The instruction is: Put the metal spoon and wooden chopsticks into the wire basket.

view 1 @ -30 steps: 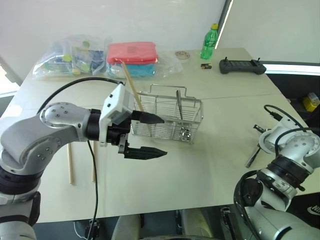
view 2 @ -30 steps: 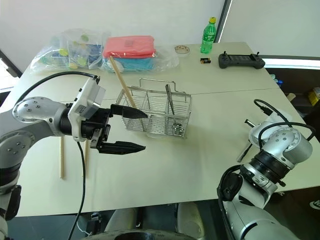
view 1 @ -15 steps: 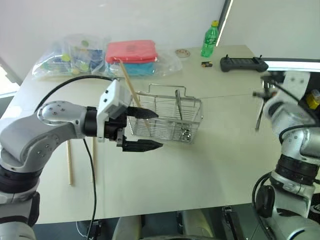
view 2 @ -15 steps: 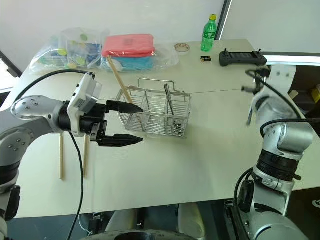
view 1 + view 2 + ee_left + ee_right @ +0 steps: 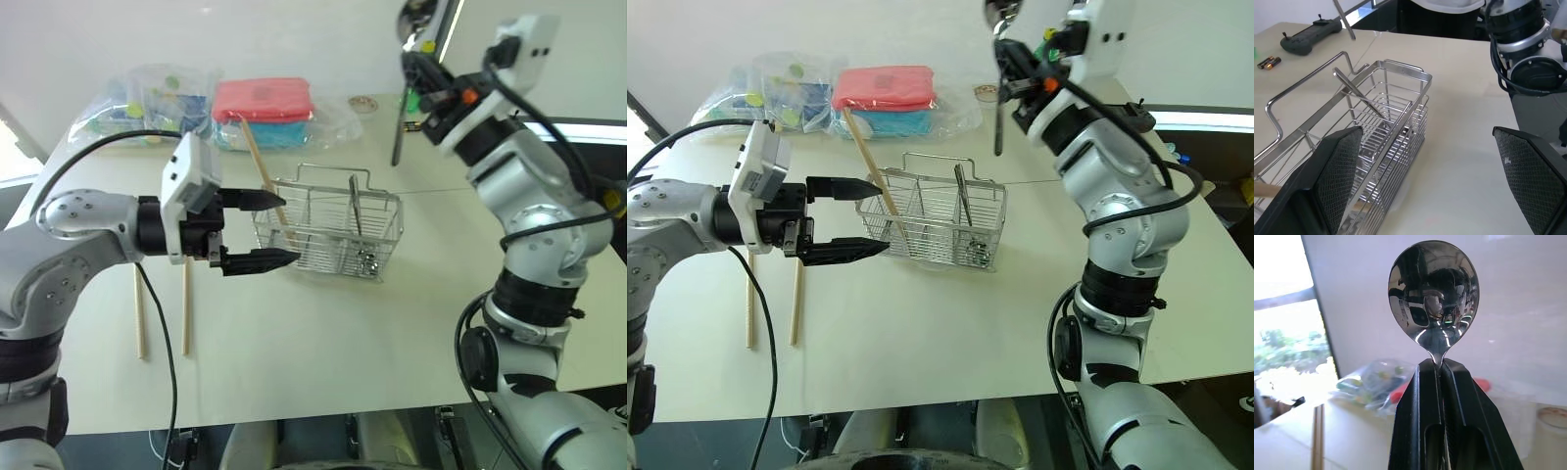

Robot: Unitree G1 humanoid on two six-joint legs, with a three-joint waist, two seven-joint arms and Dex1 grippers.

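Spoon held aloft, basket on table, two chopsticks lying loose.

Nearest: two wooden chopsticks (image 5: pixel 162 311) flat on the table (image 5: pixel 323 333). Left gripper (image 5: pixel 266 228) jaws wide, empty, flanking the wire basket (image 5: pixel 328 235); one chopstick (image 5: pixel 261 178) leans in it. Beyond, right gripper (image 5: pixel 1441 374) pinched on the metal spoon (image 5: pixel 1433 289), bowl up, handle hanging (image 5: pixel 397 127).

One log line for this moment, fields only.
right gripper: shut on metal spoon, raised above table | left gripper: open beside wire basket | wooden chopsticks: one in basket, two on table
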